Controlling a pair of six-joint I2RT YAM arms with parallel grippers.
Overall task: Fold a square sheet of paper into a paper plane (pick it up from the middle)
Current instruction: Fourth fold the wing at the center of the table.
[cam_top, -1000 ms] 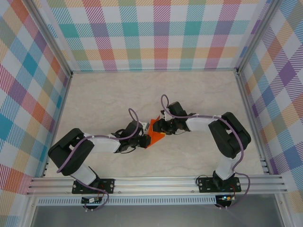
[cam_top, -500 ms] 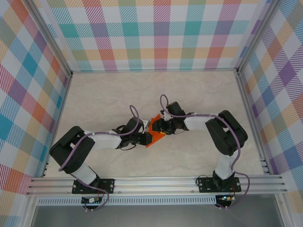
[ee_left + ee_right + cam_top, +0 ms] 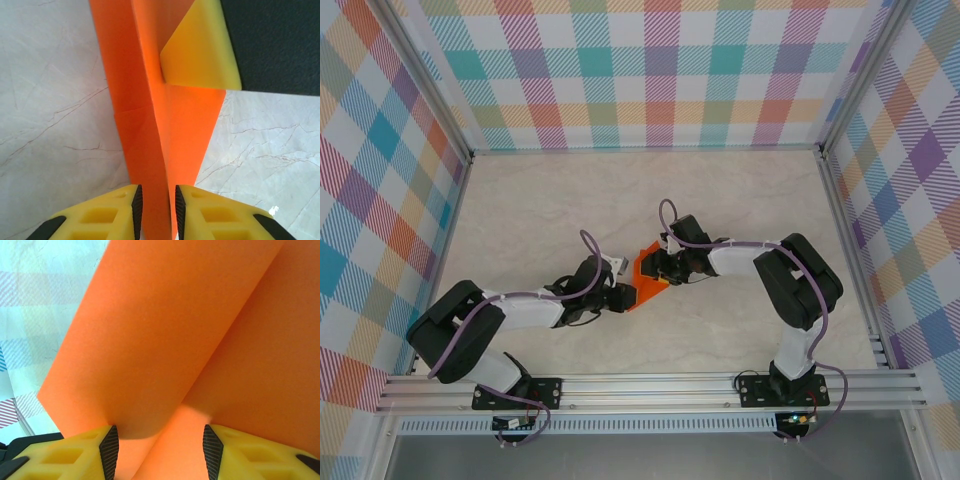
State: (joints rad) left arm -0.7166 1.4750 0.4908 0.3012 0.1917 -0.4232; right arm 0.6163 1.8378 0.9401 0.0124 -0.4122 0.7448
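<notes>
The square sheet of paper (image 3: 646, 272) is bright orange and folded into a narrow upright wedge at the table's middle. It rests on the marble between both grippers. My left gripper (image 3: 624, 294) is at its near-left end. In the left wrist view the paper's (image 3: 145, 100) folded ridge runs between the jaws of the left gripper (image 3: 156, 200), which stand narrowly apart, barely open. My right gripper (image 3: 657, 268) is at the far-right end. Its jaws (image 3: 156, 442) stand wide, and the orange flaps (image 3: 175, 340) bulge between them against both pads. One right finger (image 3: 200, 55) lies against the paper's side.
The marble tabletop (image 3: 570, 200) is ringed by aluminium rails (image 3: 650, 385) and plaid walls (image 3: 650, 70). Both arms meet at the centre, their purple cables (image 3: 665, 212) looping above the wrists.
The left jaws have parted slightly from shut. The left arm has stretched lower and further left at its base. The paper and the right gripper have hardly moved.
</notes>
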